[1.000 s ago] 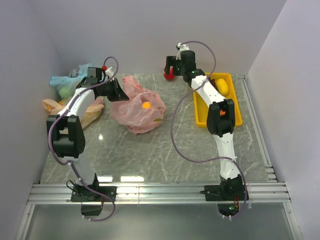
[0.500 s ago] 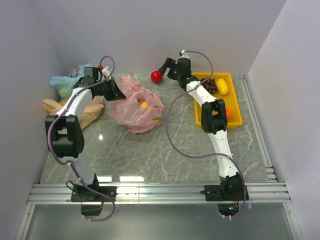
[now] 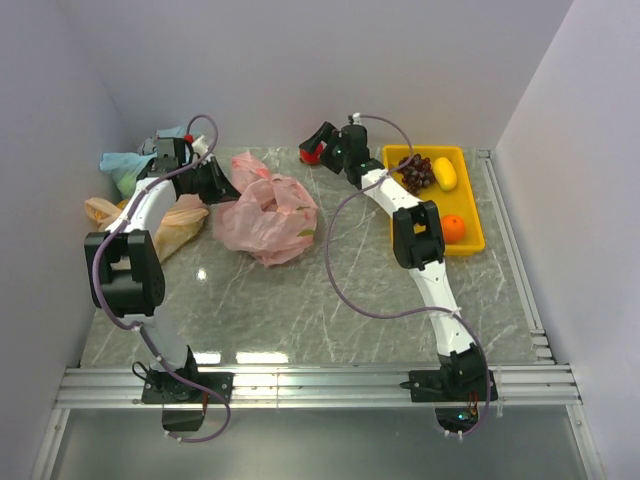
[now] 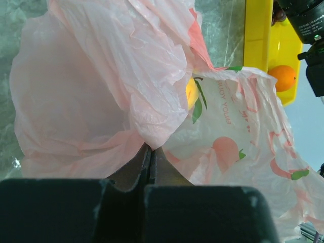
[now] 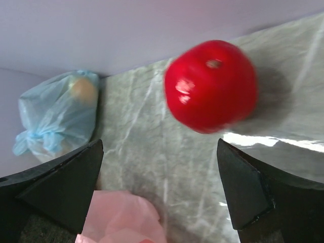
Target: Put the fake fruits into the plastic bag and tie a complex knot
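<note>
1. Marble tabletop (image 3: 300,300): plastic bag (image 3: 268,215) lies mid-left, its film clamped in the left gripper (image 4: 152,154).
2. Right gripper (image 5: 159,152) hangs with jaws spread wide, holding nothing.
3. Red fruit (image 5: 210,86) rests just beyond those jaws, toward the back wall; the right arm is nearer.

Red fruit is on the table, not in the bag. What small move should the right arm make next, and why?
Probably ease the right gripper forward around the red fruit: its jaws are open, the fruit lies just beyond them, outside the plastic bag.
</note>
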